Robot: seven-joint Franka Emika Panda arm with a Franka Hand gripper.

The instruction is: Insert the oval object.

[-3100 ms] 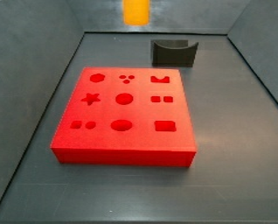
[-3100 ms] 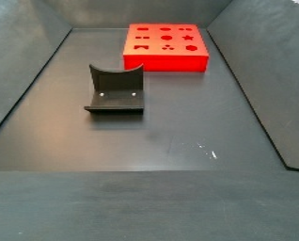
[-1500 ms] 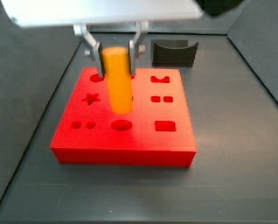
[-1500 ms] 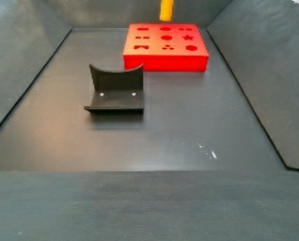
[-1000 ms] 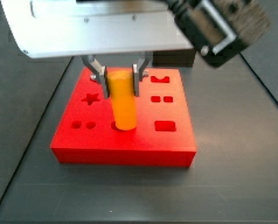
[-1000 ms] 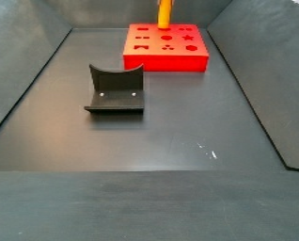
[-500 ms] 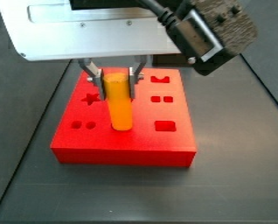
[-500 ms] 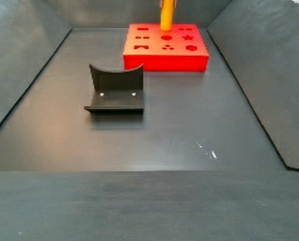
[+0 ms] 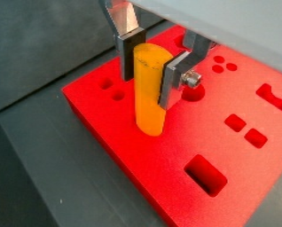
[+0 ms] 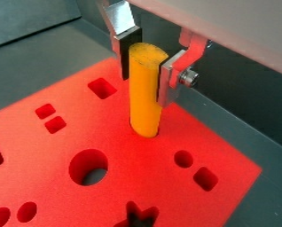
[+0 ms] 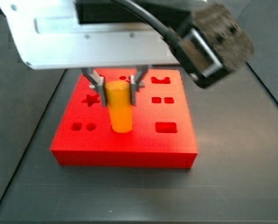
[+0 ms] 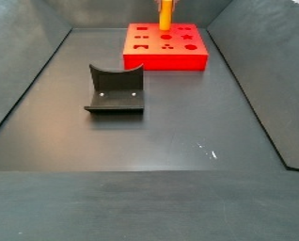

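Note:
My gripper [image 9: 154,60] is shut on the oval object [image 9: 148,96], a long orange-yellow peg held upright by its top end. It also shows in another wrist view [image 10: 147,91] and in both side views [image 11: 119,109] [image 12: 166,13]. The peg's lower end meets the top of the red block [image 11: 124,140] at the oval hole in the front row, between the small square and round holes and the rectangular hole. The gripper [image 11: 118,80] stands right above that spot. Whether the tip is inside the hole I cannot tell.
The red block [image 12: 165,47] has several shaped holes, among them a star [image 11: 90,99] and a rectangle [image 11: 166,127]. A dark grey curved holder [image 12: 116,89] stands on the dark floor apart from the block. Sloped dark walls ring the floor.
The gripper has come down with the peg over the block's front row, and the peg's lower end now sits lower, at the oval hole. The block and holder have not moved.

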